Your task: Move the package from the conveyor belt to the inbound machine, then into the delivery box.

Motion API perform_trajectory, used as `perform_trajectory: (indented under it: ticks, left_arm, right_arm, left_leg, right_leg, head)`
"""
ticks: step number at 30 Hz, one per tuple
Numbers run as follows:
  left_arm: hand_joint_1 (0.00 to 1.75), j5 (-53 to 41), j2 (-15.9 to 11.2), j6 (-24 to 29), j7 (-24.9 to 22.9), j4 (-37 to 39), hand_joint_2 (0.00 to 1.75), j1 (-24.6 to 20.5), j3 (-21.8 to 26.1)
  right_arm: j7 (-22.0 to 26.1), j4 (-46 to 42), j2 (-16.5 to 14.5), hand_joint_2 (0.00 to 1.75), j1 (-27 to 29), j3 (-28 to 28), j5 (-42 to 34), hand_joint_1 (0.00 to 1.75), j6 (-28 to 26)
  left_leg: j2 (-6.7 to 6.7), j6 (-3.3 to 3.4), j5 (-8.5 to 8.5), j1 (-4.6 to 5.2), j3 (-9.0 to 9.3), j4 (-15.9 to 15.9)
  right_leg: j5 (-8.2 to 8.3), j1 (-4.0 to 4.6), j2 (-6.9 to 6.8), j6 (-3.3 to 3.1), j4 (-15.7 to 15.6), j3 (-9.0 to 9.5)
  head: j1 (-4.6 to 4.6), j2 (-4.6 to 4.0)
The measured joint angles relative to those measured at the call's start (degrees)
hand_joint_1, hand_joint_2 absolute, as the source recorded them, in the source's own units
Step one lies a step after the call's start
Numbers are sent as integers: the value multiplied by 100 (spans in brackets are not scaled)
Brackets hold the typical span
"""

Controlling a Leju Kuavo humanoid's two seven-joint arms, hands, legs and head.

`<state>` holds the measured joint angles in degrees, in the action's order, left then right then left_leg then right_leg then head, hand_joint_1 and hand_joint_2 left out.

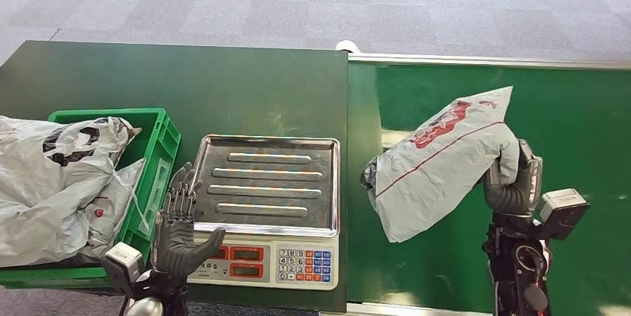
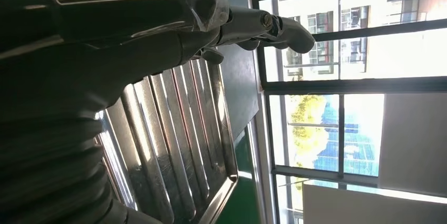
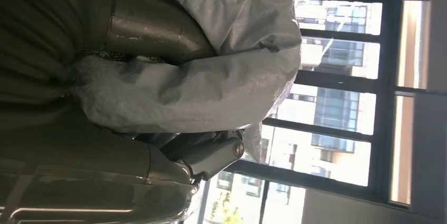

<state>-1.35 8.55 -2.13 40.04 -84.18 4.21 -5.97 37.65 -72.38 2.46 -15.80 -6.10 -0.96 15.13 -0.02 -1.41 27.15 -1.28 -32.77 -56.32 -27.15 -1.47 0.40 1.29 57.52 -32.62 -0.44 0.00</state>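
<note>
So the package, a grey poly mailer with red print, is up off the conveyor belt right now, hanging in our right hand. The fingers are wrapped around its right edge, and the right wrist view shows the bag bunched up in the grip. It's tilted, with its lower end near the seam between belt and table.

The inbound machine, basically a scale with a ribbed steel tray and a keypad, sits just left of that and has nothing on it yet. Our left hand is beside the tray's left edge, fingers straight and spread, holding nothing.

Further left is the green delivery box, already stuffed with other grey bags.

By our reckoning step 1, the pickup, is done. The drop on the scale and the move into the box are both left.
</note>
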Motion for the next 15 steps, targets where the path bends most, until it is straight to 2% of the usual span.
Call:
perform_trajectory:
  ticks: [3,9,15]
  left_arm:
    - [0,-12,36,8,-1,-131,175,41,2]
    - [0,-13,47,-10,-1,-264,175,118,-8]
    - [0,-97,66,549,1,-477,175,113,8]
  right_arm:
    - [-158,-512,12,175,-96,73,204,175,-75]
    - [-219,-1203,129,175,-215,540,762,175,-561]
    - [-409,-1320,358,175,-667,1072,954,175,-883]
  left_leg:
    - [-1,0,0,0,1,0]
    - [-1,0,0,0,0,0]
    - [-1,1,-1,0,-1,0]
  right_leg:
    - [0,0,0,0,0,0]
    - [0,1,0,0,0,-1]
    - [1,0,0,1,0,2]
  head:
    - [0,0]
    - [-1,0]
    - [1,0]
